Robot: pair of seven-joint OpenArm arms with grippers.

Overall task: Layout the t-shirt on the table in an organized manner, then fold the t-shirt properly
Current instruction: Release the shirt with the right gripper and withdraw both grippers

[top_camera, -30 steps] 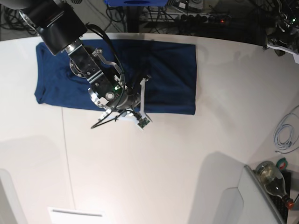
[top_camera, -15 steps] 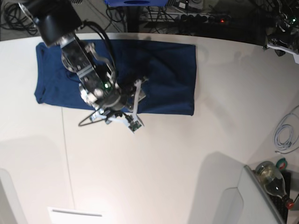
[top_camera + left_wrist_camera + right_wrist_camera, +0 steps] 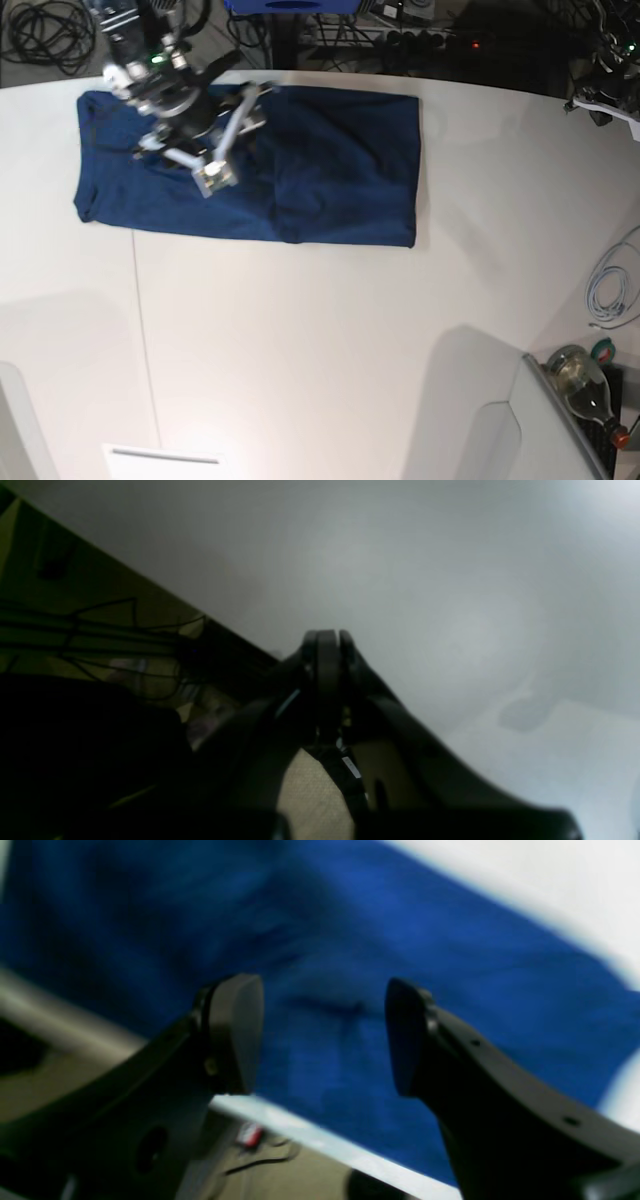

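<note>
You have the t-shirt (image 3: 300,170) folded into 1 long band on the table (image 3: 330,350), right gripper (image 3: 322,1035) spread and empty, crosswise folds left.

The right claw (image 3: 320,1035) hangs with its jaws spread apart and nothing between them, over the folded shirt. The left claw (image 3: 325,645) is pressed closed, empty.
</note>
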